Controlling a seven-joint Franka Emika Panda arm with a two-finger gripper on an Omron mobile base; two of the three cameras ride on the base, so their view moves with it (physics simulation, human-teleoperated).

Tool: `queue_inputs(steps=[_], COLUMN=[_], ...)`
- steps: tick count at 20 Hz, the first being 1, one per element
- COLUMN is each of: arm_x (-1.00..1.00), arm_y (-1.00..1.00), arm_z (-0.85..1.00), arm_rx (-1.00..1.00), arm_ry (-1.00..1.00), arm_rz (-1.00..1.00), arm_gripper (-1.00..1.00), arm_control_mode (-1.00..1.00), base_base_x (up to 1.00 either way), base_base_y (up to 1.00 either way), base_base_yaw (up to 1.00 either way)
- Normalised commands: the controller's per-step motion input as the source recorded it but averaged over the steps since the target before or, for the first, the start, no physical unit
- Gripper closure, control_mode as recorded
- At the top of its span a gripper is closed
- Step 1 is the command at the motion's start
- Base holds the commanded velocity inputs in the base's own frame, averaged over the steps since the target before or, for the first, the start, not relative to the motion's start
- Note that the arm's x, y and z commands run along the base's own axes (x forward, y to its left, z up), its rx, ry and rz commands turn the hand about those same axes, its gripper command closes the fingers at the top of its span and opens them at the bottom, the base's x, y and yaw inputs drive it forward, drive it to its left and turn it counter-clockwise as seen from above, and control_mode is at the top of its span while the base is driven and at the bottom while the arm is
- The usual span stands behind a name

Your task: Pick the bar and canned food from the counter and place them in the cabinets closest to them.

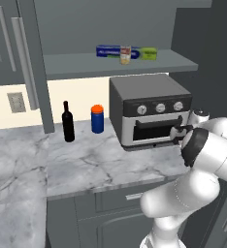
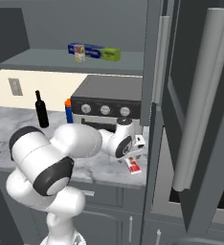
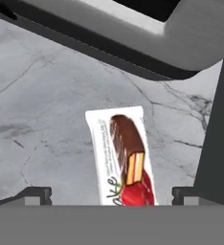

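Bar (image 3: 125,160) lies flat on the counter (image 3: 42,119) in front of the oven (image 2: 106,103), between the wide-open tips of the gripper (image 3: 112,194); can (image 1: 125,54) sits on the cabinet shelf. Step judged: grasping the bar; next, lower and close across its width

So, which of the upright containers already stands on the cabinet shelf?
The canned food, beside the blue-and-green box. The wine bottle and the blue cylinder both stand on the counter.
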Motion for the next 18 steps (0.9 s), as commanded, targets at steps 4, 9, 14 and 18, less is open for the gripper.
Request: queue_inputs(steps=[4,9,14,18], arm_x=[0.11,0.10,0.06,0.03], arm_y=[-0.02,-0.04,-0.06,-0.02], arm_z=[-0.30,-0.33,-0.37,-0.20], arm_rx=[0.03,0.03,0.01,0.05], arm_ry=[0.03,0.02,0.05,0.05], arm_rz=[0.00,0.00,0.00,0.00], arm_gripper=[-1.00,-1.00,-1.00,-1.00], arm_control_mode=[-1.00,-1.00,-1.00,-1.00], base_base_x=[0.00,0.00,0.00,0.00], base_base_y=[0.00,0.00,0.00,0.00], base_base_yaw=[0.00,0.00,0.00,0.00])
